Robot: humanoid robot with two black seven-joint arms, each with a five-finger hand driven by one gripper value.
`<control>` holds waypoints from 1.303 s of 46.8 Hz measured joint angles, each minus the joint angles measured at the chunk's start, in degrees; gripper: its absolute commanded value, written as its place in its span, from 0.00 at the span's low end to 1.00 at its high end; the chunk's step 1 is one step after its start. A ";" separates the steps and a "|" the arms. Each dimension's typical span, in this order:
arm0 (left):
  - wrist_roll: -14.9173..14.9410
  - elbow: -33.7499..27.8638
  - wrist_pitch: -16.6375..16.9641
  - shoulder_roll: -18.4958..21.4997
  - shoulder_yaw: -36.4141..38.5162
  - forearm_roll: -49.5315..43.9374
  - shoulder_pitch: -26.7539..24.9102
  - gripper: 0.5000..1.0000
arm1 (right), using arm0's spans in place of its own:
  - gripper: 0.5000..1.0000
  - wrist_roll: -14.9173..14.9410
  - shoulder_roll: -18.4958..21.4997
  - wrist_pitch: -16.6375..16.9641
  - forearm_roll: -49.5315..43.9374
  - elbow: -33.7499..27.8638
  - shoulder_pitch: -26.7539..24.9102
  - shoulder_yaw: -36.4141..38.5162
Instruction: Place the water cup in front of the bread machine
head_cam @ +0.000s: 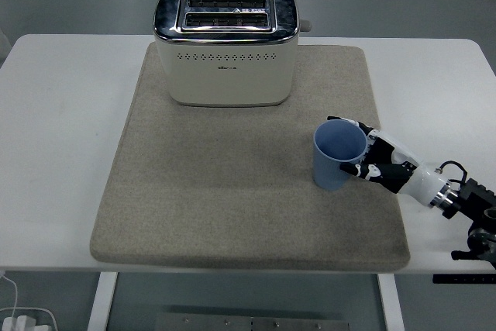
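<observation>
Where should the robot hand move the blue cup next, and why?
Probably further left. The right hand grips the blue cup, which is upright over the mat's right side, while the toaster sits at the back centre, with open mat in front of it.

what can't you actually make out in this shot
- Head view: the underside of the blue plastic cup, which rests on the grey felt mat.
- The right robot hand: some fingertips are behind the cup.
- The cream two-slot toaster: its front logo is too small to read.
- The left arm is out of frame.
</observation>
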 measured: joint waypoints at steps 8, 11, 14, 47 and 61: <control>0.00 -0.01 0.00 0.00 0.00 -0.01 -0.01 1.00 | 0.44 1.71 0.24 0.00 -1.13 0.00 0.40 0.00; 0.00 -0.01 0.00 0.00 0.00 -0.01 0.00 1.00 | 0.44 2.23 0.27 0.00 -1.47 0.00 0.52 0.01; 0.00 0.00 0.00 0.00 0.00 -0.01 0.00 1.00 | 0.45 2.38 0.35 0.00 -1.65 0.00 0.55 0.01; 0.00 0.02 0.00 0.00 -0.01 -0.01 -0.02 1.00 | 0.45 1.51 8.91 -0.68 -7.21 -0.41 11.60 -1.96; 0.00 0.00 0.00 0.00 0.00 -0.01 -0.01 1.00 | 0.45 -0.42 15.42 -7.48 -9.59 -2.69 13.86 -4.66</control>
